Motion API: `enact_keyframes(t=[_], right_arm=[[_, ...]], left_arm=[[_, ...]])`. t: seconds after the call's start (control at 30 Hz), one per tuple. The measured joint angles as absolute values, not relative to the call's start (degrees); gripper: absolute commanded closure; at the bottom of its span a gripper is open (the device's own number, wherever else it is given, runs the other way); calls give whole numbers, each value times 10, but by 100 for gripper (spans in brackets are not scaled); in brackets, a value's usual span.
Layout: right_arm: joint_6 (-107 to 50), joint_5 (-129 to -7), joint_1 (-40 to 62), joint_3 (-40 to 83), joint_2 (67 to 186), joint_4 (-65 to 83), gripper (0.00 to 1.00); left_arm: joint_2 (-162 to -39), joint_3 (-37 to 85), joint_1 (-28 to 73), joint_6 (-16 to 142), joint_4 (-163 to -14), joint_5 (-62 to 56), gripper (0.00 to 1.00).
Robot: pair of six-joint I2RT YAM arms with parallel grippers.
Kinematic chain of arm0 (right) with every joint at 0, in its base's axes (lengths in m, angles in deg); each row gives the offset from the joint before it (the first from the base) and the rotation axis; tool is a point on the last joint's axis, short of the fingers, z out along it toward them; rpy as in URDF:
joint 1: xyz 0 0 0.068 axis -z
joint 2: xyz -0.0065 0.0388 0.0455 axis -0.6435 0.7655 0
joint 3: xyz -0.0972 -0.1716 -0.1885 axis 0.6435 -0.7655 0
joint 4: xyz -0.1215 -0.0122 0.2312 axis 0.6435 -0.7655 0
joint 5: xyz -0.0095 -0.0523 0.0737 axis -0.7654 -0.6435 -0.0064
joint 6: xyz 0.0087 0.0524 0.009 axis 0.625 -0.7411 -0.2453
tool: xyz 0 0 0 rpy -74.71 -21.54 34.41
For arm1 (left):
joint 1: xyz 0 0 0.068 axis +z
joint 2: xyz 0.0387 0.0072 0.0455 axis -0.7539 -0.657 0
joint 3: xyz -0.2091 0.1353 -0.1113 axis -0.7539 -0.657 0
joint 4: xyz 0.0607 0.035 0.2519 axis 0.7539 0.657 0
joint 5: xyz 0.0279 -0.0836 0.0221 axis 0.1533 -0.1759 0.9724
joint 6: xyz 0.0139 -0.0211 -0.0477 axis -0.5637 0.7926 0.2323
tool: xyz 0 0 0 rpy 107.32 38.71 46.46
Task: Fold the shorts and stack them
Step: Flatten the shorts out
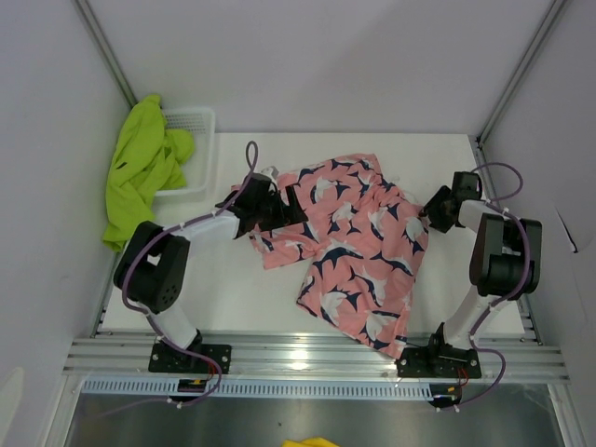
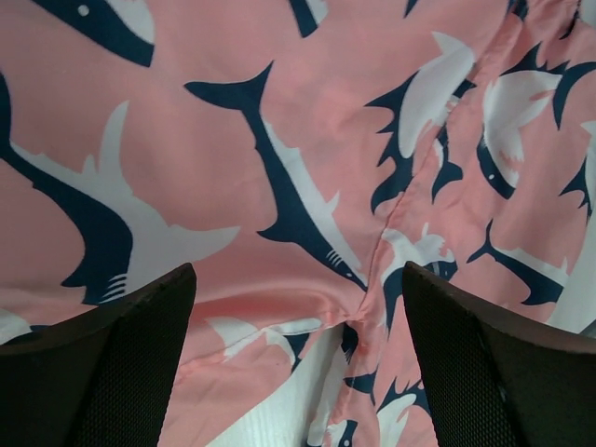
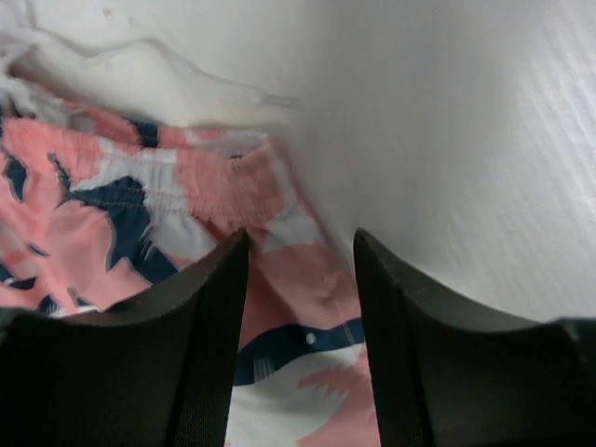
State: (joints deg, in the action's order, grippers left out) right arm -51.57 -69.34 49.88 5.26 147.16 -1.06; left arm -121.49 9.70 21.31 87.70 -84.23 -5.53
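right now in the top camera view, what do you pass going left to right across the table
green shorts → white basket → left gripper → pink shorts → right gripper

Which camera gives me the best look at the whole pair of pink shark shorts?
The top external view: it alone shows the pink shorts whole, spread rumpled on the table. The left wrist view shows only a close patch of shark print; the right wrist view shows just the elastic waistband edge.
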Motion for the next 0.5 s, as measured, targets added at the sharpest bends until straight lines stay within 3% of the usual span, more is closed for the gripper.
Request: enact_keyframes(t=[0.23,0.27,0.3,0.37,0.43,0.5], right_arm=[[-506,-700,483,102,1523,-6,51],[-505,-704,480,110,1527,-10,58],[-502,-706,479,114,1531,-12,76],[-497,-711,476,122,1540,-18,94],[-501,-715,475,124,1544,-23,100],[-503,-720,475,127,1544,-28,100]], left_arm=[[-1235,97,236,872,-830,-78,14],[-1235,96,238,872,-830,-82,15],[-1235,94,240,871,-832,-85,16],[-1235,84,249,871,-838,-98,17],[-1235,69,262,872,-844,-111,20],[-1235,54,281,872,-847,-126,21]])
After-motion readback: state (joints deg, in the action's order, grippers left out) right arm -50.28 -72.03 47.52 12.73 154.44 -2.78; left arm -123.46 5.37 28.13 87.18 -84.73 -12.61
